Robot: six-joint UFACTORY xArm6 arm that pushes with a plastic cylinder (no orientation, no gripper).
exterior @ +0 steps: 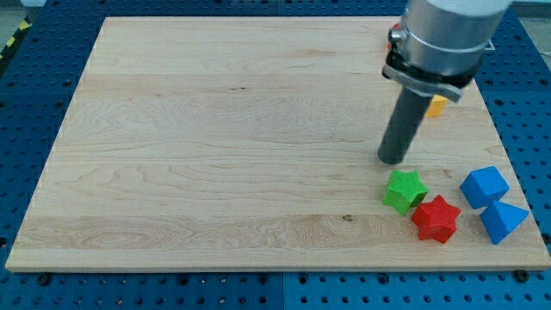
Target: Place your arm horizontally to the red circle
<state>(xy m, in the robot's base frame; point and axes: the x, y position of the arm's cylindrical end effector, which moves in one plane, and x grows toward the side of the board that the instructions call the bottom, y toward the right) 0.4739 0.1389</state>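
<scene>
On the wooden tabletop [215,129], in the one camera view, the green star [405,190] serves as the landmark. My tip [393,160] rests on the wood just above the green star and slightly to the view's left of it, close to it, with a narrow strip of bare wood between them. The dark rod [405,125] rises from the tip, leaning a little toward the view's right, into the grey arm housing [448,34].

A red star [435,219] sits below and to the right of the green star, and the two seem to touch at one point. Further right of the green star lies a blue block [484,185] with many flat sides. A blue triangle [502,220] lies just under that block, near the tabletop's right edge. Above and to the right of the green star, a yellow block [437,105] peeks out from behind the housing. Its shape is hidden.

Well above the green star, near the tabletop's top edge, a red sliver [393,41] shows at the housing's left side. The housing covers nearly all of it, so I cannot tell whether it is the red circle, which way it faces, or how its long axis runs.

The arm ends in the plain rod, so I cannot tell any claw state.
</scene>
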